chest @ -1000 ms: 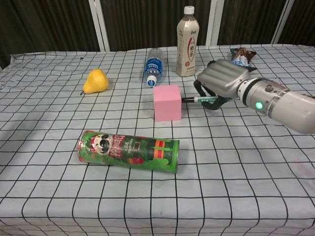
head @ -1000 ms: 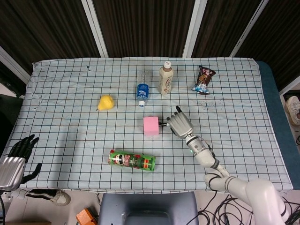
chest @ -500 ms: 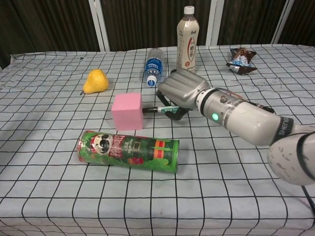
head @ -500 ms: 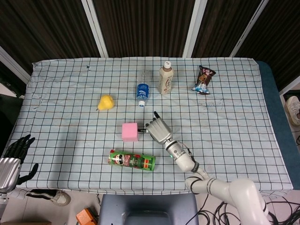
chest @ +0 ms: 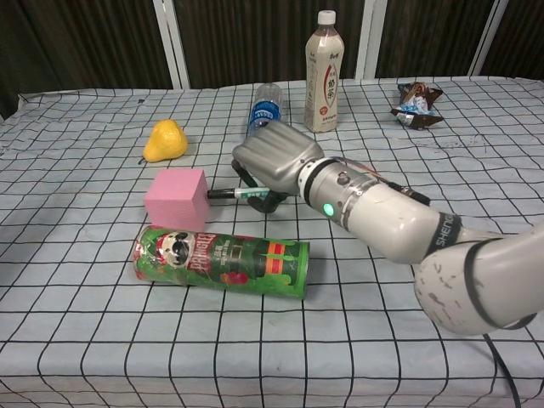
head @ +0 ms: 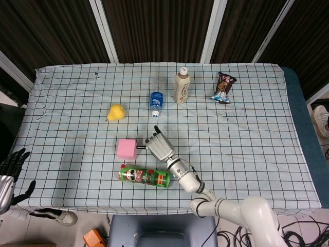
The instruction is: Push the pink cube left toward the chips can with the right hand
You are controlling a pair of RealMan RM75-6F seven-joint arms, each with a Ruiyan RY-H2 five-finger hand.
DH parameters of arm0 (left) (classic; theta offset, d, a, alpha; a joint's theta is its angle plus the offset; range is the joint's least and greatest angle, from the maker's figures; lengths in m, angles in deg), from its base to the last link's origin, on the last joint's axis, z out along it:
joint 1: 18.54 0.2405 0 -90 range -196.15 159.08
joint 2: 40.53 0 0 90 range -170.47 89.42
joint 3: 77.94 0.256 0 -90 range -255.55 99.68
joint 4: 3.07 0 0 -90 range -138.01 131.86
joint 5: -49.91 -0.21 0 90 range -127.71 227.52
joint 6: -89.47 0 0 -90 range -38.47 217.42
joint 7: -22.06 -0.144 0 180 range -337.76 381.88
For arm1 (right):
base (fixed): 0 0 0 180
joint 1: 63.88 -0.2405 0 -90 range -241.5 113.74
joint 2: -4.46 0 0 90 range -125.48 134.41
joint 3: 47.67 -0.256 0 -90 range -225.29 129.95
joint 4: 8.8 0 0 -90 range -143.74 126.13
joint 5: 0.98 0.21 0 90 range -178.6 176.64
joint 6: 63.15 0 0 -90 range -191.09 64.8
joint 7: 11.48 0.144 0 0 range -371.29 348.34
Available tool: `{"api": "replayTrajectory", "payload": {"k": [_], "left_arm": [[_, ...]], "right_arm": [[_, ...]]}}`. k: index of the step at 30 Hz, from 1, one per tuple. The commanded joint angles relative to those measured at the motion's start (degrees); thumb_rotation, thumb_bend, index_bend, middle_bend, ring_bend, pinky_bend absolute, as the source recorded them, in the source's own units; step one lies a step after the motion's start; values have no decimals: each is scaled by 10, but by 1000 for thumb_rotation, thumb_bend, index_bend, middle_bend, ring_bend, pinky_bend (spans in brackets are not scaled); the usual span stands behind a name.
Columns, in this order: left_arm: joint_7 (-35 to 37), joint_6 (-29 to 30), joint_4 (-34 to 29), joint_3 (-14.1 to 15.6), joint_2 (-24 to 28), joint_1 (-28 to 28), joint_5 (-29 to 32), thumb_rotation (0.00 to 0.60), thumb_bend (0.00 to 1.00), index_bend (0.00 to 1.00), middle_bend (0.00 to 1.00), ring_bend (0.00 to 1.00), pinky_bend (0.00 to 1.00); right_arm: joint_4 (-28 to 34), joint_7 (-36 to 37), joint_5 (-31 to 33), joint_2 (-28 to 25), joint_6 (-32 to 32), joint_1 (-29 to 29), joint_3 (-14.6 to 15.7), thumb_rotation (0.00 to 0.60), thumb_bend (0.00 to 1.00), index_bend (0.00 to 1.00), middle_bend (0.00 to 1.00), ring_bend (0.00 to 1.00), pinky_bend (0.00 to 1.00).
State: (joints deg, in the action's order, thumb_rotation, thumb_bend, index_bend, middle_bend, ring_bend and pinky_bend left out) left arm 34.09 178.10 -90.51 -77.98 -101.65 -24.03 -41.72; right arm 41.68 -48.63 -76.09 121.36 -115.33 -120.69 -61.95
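Note:
The pink cube [head: 126, 148] [chest: 176, 199] sits on the checked cloth just behind the left end of the green chips can [head: 144, 176] [chest: 221, 260], which lies on its side. The cube and can are very close; I cannot tell if they touch. My right hand [head: 158, 146] [chest: 274, 161] is right of the cube. Its fingers are curled under and the tip of a marker in its grip touches the cube's right face. My left hand [head: 7, 172] hangs off the table's front left corner with its dark fingers apart and nothing in them.
A yellow pear [head: 116, 111] [chest: 165, 141] lies behind and left of the cube. A water bottle [head: 156, 101] [chest: 265, 106] lies behind my right hand. Further back stand a beige drink bottle [head: 181, 86] [chest: 324, 72] and a snack packet [head: 224, 87] [chest: 416, 93].
My right hand has swept left across the cloth, pushing the pink cube left until it sits by the can's left end. My left hand has shifted slightly at the frame's corner.

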Motion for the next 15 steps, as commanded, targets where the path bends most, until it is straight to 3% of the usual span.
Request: {"api": "replayTrajectory", "payload": {"k": [1, 8, 11, 15], "left_arm": [[0, 3, 0, 2, 0, 2, -3, 600, 401, 0, 0, 0, 118], [-8, 17, -3, 4, -1, 10, -11, 600, 401, 0, 0, 0, 118], [-12, 17, -4, 3, -3, 9, -11, 600, 402, 0, 0, 0, 118], [-19, 14, -6, 1, -5, 8, -10, 600, 401, 0, 0, 0, 118]], "right_arm": [[48, 4, -18, -50, -28, 29, 23, 600, 566, 964, 722, 577, 313], [147, 37, -60, -197, -97, 115, 87, 600, 566, 964, 723, 577, 313], [143, 72, -79, -236, -119, 150, 118, 600, 565, 964, 722, 577, 313], [88, 136, -97, -246, -135, 187, 151, 600, 566, 961, 722, 577, 313]]}}
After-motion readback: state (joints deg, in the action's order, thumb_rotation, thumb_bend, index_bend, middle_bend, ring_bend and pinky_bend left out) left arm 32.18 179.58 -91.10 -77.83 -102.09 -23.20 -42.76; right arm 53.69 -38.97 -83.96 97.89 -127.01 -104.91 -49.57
